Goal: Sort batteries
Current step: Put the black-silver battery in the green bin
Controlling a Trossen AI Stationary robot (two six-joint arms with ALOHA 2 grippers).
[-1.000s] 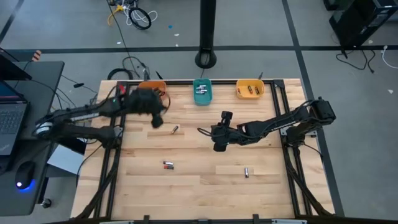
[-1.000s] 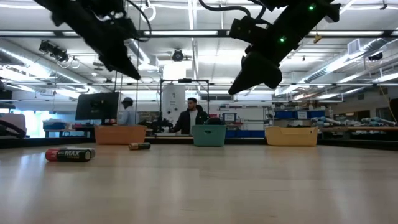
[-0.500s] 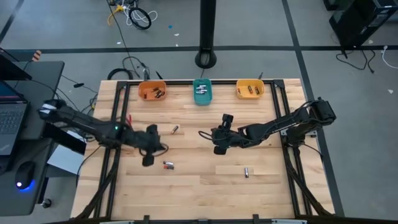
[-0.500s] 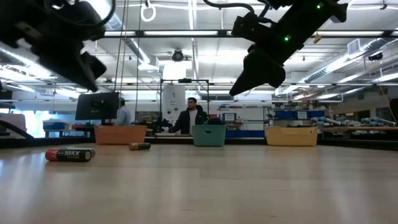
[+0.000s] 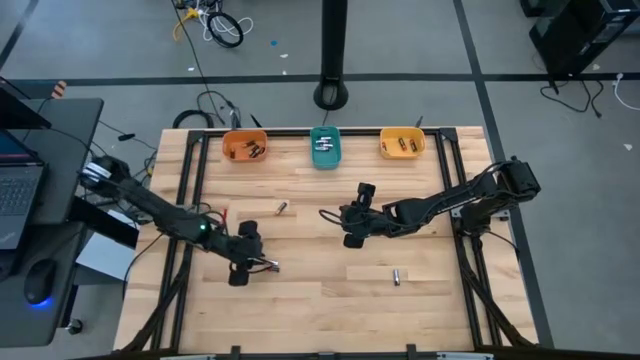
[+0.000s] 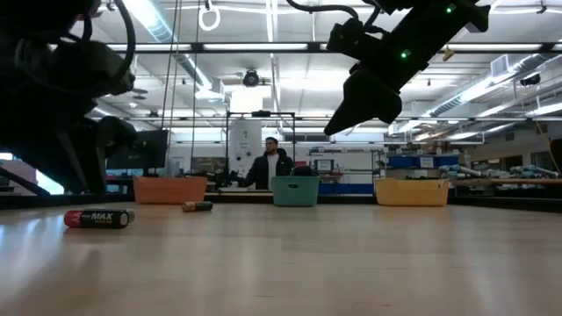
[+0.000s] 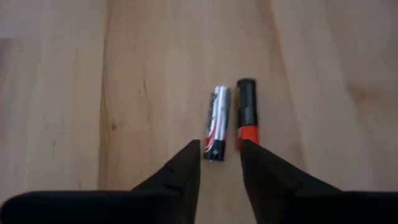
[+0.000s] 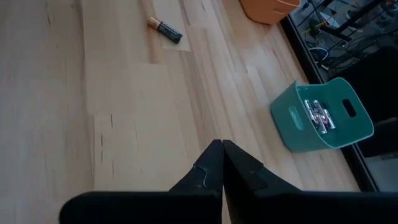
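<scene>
**Left arm low over a battery pair, right arm idle at centre**

The left gripper point(image 7: 216, 163) reached in from nine o'clock, low over the table point(image 5: 320, 300), fingers spread either side of a silver battery point(image 7: 216, 123) with a black-and-orange battery point(image 7: 246, 113) just beside it; neither was pinched. The right gripper point(image 8: 222, 155) hung above mid-table, arm stretched from three o'clock, fingers pressed together, empty. One loose battery point(image 5: 282, 208) lay toward eleven o'clock from centre, another point(image 5: 396, 276) toward five; more sat in the orange bin point(image 5: 244, 147), teal bin point(image 5: 325, 147) and yellow bin point(image 5: 402, 144) along twelve o'clock.
</scene>
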